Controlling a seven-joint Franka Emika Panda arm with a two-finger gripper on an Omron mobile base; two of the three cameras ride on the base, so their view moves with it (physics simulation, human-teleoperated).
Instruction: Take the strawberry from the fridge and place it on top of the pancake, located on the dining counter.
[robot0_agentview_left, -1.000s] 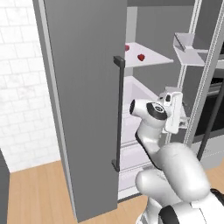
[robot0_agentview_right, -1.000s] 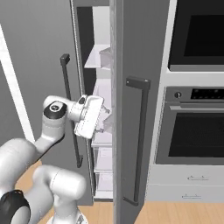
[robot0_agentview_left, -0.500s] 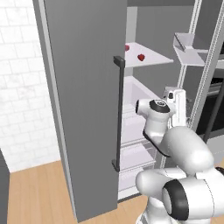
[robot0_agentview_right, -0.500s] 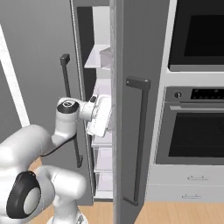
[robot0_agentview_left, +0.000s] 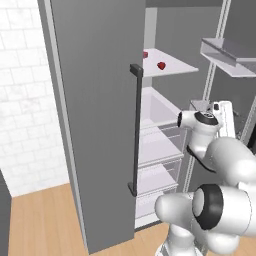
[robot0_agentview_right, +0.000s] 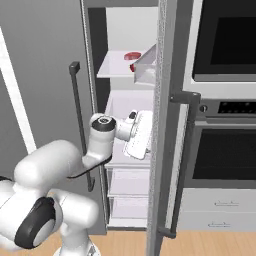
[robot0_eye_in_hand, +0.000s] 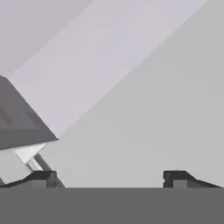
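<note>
Fridge (robot0_agentview_left: 95, 100) doors are rendered in matt grey, w/ dark matt bar handles (robot0_agentview_left: 135, 130). Shelves (robot0_agentview_left: 172, 64) and drawers (robot0_agentview_left: 160, 150) inside are shown as smooth white plastic, slightly translucent. Floor (robot0_agentview_left: 40, 220) is given a light wood finish. Oven (robot0_agentview_right: 225, 40) glass is rendered glossy black.

White fridge shelf (robot0_agentview_left: 175, 67) carries the strawberry (robot0_agentview_left: 161, 65) and another red item (robot0_agentview_left: 145, 54).

A kitchen: open fridge (robot0_agentview_left: 100, 100) at frame centre, built-in ovens (robot0_agentview_right: 225, 100) at right, tiled wall (robot0_agentview_left: 25, 100) at left
</note>
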